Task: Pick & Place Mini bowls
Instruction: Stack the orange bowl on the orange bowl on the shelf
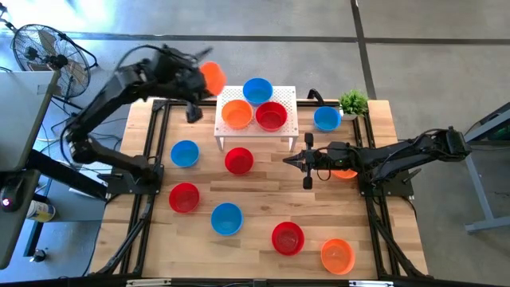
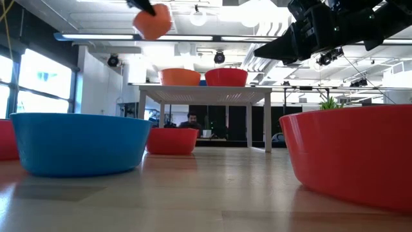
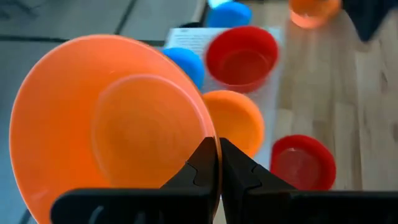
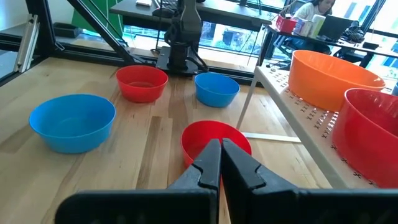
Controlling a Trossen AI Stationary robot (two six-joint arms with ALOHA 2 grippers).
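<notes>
We have the left tool (image 3: pixel 217 177) clamped on the rim of an orange bowl (image 1: pixel 212 77), held high beside the white stand (image 1: pixel 287 119). With only that thin edge pinched, the bowl could slip or swing and knock the three bowls on the stand. Our right tool (image 1: pixel 290 159), fingers together and empty, hovers mid-counter (image 1: pixel 263 199), wooden slats in a bright workshop.

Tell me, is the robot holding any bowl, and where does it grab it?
Yes. The left gripper pinches an orange bowl by its rim, up in the air. The right gripper is shut and holds nothing.
</notes>
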